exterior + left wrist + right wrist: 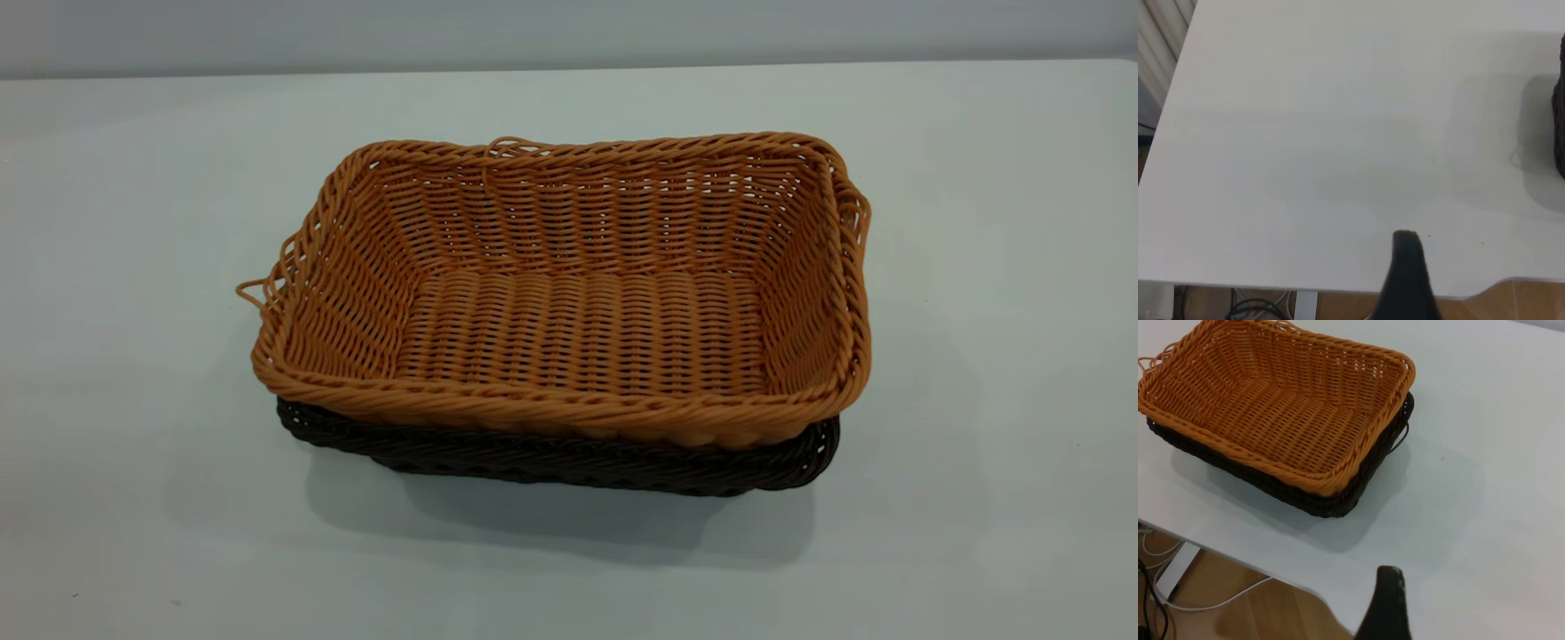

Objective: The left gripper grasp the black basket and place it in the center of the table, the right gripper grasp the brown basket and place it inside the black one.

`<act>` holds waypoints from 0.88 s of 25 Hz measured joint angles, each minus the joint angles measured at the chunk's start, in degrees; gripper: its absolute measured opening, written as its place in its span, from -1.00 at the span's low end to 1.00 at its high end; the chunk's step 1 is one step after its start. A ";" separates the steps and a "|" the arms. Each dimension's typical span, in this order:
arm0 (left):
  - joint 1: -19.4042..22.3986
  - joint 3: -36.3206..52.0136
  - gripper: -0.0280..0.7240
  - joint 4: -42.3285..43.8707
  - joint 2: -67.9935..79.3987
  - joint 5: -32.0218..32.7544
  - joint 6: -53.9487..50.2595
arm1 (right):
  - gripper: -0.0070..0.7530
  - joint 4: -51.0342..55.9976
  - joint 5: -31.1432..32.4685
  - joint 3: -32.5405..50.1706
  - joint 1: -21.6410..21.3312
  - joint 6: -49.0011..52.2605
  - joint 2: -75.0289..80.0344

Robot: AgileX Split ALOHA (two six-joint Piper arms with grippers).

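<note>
The table [133, 533] filled the near foreground, white and bare on every side of the baskets. At its middle the brown basket [569, 293] sat nested inside the black basket [569, 467], whose rim showed only as a dark band below the near side. Neither arm appeared from outside. The right wrist view alone showed both baskets near a table edge, with wood floor and cables [1178, 587] below, and one dark finger of the right gripper [1386, 603] low over that edge, well apart from them. The left gripper [1408, 267] showed likewise; I could not tell either's opening. A sliver of black basket edged that view.
</note>
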 joint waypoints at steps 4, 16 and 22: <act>0.00 0.00 0.48 0.00 0.00 0.00 -0.04 | 0.55 0.00 -0.02 0.00 0.00 0.00 0.00; 0.00 0.00 0.48 0.04 0.00 0.00 -0.04 | 0.55 -0.25 -0.02 0.00 -9.23 0.12 0.00; 0.00 0.00 0.48 0.04 0.00 0.00 -0.09 | 0.55 -4.65 -0.43 0.05 -17.00 5.88 -1.23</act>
